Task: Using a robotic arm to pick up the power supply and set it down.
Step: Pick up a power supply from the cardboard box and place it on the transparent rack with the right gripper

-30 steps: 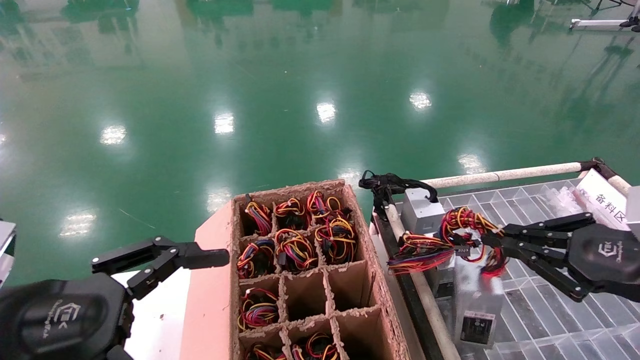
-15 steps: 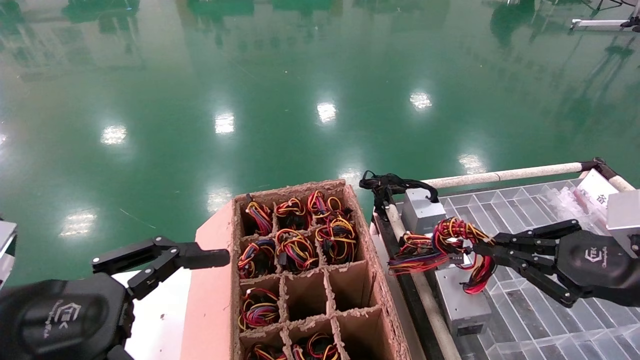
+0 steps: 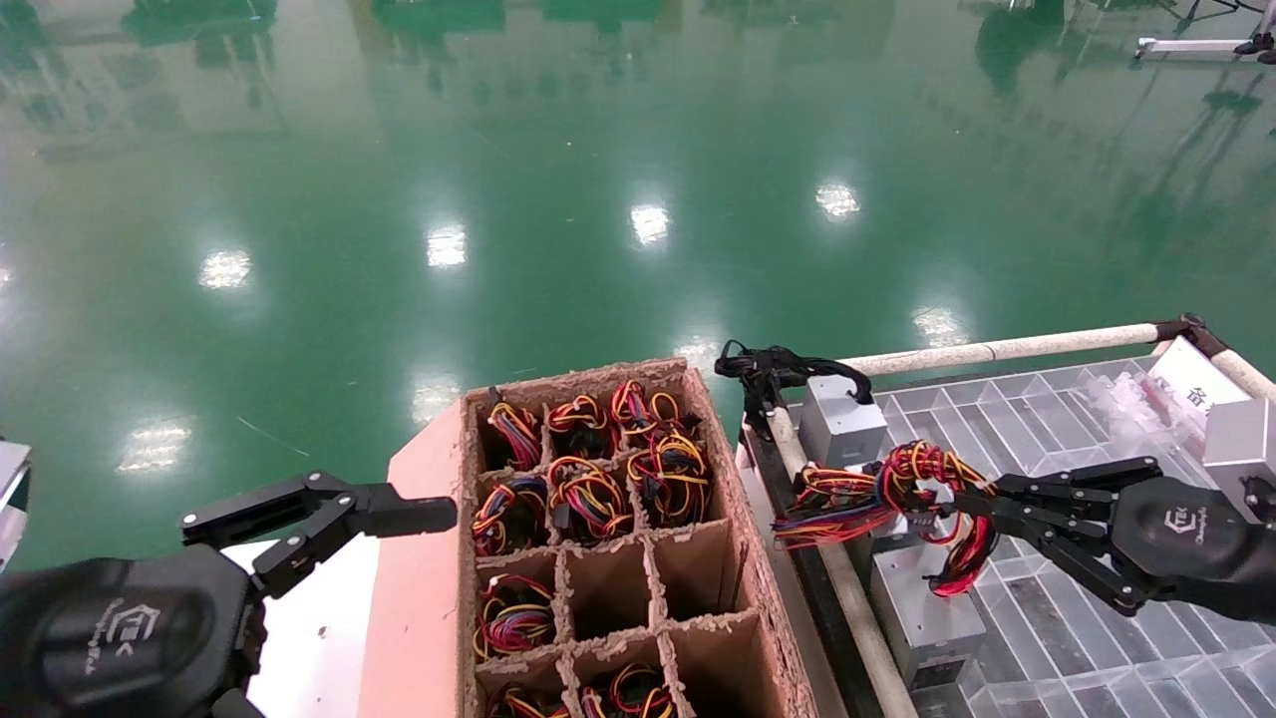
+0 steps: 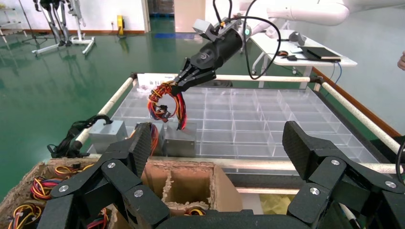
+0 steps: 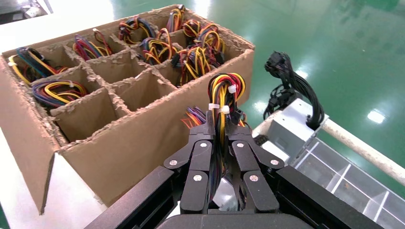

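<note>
The power supply [image 3: 922,610] is a silver-grey metal box lying flat on the clear compartment tray [image 3: 1097,638], close to the tray's left rail. Its looped bundle of red, yellow and black wires [image 3: 922,474] rises from it. My right gripper [image 3: 972,504] is shut on that loop, above the box. In the right wrist view the wires [image 5: 224,90] run between the closed fingers [image 5: 203,143]. The left wrist view shows the same box [image 4: 180,140] under the right gripper [image 4: 184,83]. My left gripper [image 3: 329,509] stays open and empty at the lower left, beside the carton.
A divided cardboard carton [image 3: 733,558] between the arms holds several more wire-bundled units. A smaller grey cube [image 3: 842,419] with a black cable [image 3: 768,364] sits at the tray's far left corner. A white pipe rail [image 3: 997,349] borders the tray's far side.
The power supply hung tilted from the right gripper a second ago; it has come down and now lies flat on the tray. The gripper still holds the wires. The left arm has not moved.
</note>
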Controlling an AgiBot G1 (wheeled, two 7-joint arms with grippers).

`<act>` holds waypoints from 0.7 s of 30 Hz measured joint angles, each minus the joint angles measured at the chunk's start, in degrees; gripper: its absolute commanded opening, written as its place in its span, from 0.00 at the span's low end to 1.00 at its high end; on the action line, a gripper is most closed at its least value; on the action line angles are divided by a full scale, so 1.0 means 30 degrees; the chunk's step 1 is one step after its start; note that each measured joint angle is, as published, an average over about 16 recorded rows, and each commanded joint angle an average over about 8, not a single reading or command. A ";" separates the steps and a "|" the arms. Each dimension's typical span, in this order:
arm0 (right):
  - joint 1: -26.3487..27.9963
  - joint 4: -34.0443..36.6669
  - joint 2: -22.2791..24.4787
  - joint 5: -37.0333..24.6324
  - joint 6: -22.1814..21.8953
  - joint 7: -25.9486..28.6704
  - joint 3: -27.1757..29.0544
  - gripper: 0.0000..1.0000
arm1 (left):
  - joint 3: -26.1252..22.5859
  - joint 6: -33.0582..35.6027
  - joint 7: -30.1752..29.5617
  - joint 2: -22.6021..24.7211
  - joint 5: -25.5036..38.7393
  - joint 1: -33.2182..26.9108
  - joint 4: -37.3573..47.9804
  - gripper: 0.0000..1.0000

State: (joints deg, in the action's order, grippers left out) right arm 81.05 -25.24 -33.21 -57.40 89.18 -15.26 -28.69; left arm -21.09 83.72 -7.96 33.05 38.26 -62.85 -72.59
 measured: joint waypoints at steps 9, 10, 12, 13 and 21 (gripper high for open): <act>0.0156 0.1846 -0.0238 0.0040 0.0151 -0.1043 -0.0124 0.48 | -0.0001 -0.0002 0.0001 -0.0001 -0.0003 0.0001 0.0002 1.00; 0.0164 0.1984 -0.0252 0.0050 0.0160 -0.1126 -0.0131 0.60 | -0.0001 -0.0002 0.0001 -0.0001 -0.0004 0.0002 0.0002 1.00; 0.0176 0.2210 -0.0274 0.0073 0.0174 -0.1263 -0.0141 0.84 | -0.0001 -0.0003 0.0002 -0.0002 -0.0005 0.0002 0.0003 1.00; 0.0180 0.2300 -0.0282 0.0085 0.0179 -0.1316 -0.0145 0.94 | -0.0001 -0.0003 0.0002 -0.0002 -0.0005 0.0002 0.0003 1.00; 0.0187 0.2558 -0.0311 0.0128 0.0188 -0.1461 -0.0161 1.00 | -0.0002 -0.0005 0.0003 -0.0003 -0.0009 0.0004 0.0005 1.00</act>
State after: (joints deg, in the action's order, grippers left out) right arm 81.62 -17.57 -34.14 -57.01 89.74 -19.64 -29.18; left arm -21.10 83.71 -7.95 33.04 38.23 -62.83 -72.58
